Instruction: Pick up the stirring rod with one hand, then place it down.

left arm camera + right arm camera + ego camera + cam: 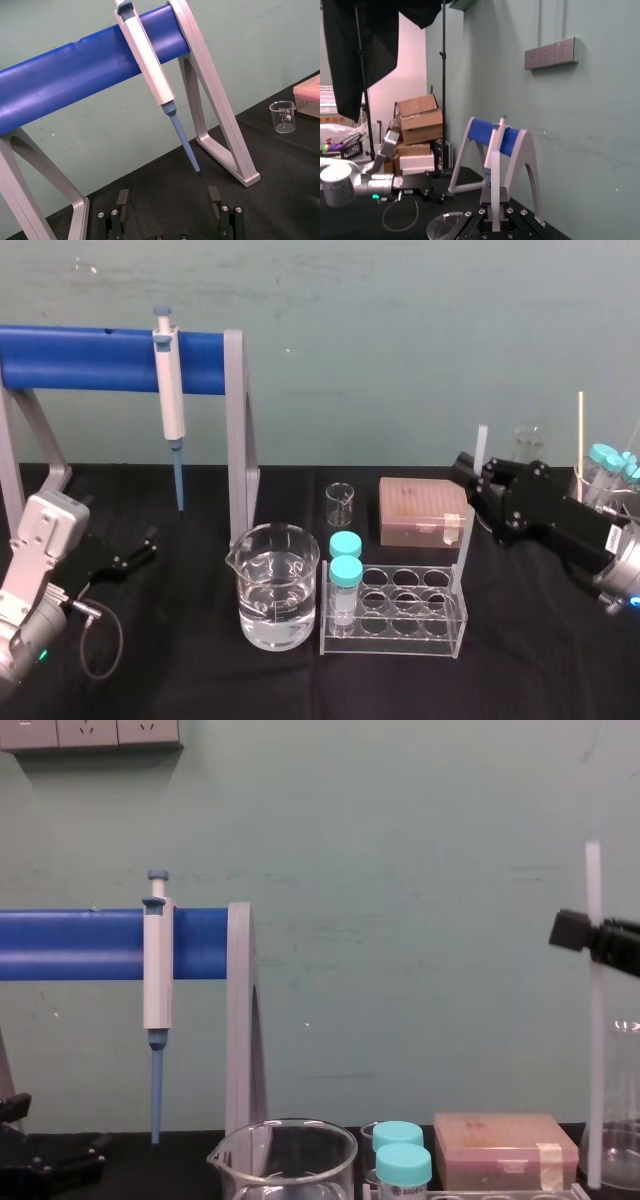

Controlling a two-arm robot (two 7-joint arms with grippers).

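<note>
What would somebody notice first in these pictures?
The right gripper, raised on the right, holds the stirring rod upright. On the left a pipette hangs from a big blue bar, with the left gripper open in front of it. A beaker of clear liquid stands front and middle.

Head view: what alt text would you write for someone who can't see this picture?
The right gripper holds the rod upright beside a tube rack on a black table. The left gripper rests open at the left, near a pipette hanging on a blue stand, with a beaker of water in the middle.
</note>
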